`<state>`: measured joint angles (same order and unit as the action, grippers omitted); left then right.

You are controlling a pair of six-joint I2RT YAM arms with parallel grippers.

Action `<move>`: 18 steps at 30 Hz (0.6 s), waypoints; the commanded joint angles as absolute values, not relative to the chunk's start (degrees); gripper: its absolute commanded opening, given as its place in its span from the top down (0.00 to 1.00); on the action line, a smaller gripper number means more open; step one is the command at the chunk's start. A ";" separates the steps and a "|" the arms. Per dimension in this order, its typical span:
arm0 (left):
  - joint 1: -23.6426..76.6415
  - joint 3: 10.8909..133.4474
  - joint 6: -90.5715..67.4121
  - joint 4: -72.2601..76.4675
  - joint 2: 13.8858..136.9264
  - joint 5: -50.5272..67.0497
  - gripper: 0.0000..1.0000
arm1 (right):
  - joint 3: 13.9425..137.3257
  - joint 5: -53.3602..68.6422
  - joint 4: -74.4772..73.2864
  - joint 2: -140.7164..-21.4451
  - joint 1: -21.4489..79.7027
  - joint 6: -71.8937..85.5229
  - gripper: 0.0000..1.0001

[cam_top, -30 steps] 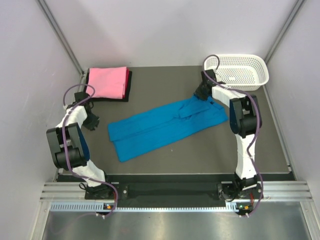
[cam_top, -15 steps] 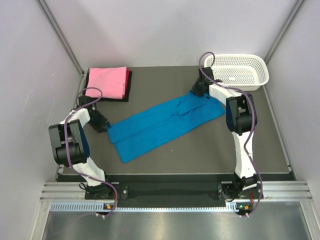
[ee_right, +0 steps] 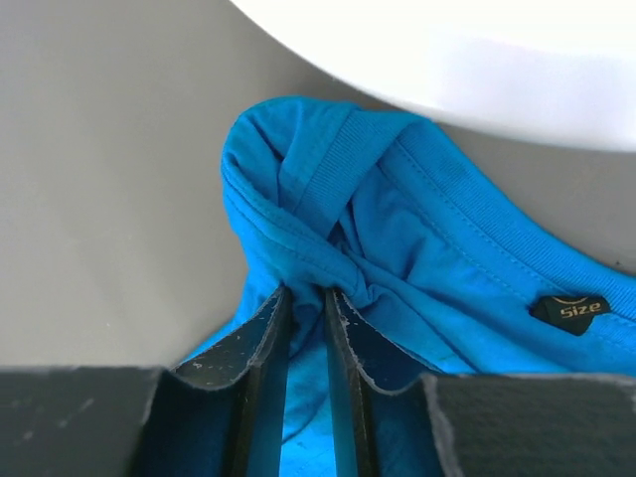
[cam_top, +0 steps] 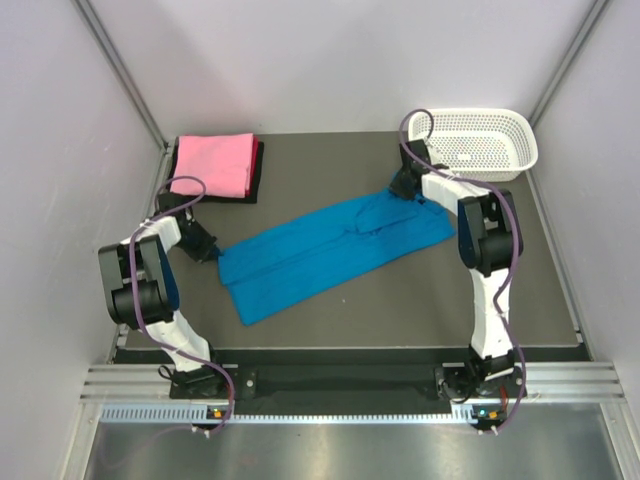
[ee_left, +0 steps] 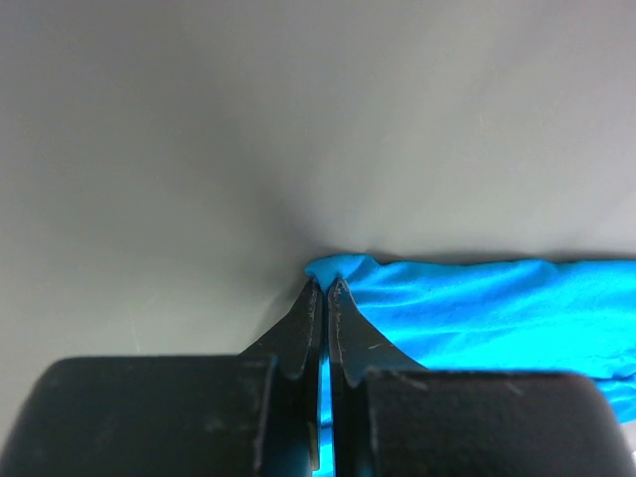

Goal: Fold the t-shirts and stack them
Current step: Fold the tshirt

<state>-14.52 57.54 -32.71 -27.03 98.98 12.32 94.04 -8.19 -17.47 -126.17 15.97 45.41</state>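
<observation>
Sliding in since a second ago, the left gripper is pinching a corner of the turquoise t-shirt — the right gripper is nipping its collar, cloth lying diagonally between them.

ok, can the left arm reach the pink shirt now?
Probably yes: the pink shirt lies just beyond the left gripper, nothing between, but it is shut on a corner of the blue shirt.

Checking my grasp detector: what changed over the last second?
The left gripper moved in to the blue t-shirt's left corner and shut on it. The right gripper stays pinching the collar end. Shirt, pink-topped stack and basket stayed put.
</observation>
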 commanded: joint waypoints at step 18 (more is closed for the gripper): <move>-17.13 54.94 -36.74 -35.77 97.39 -8.87 1.00 | 89.14 5.62 -12.31 -110.57 15.91 40.08 0.55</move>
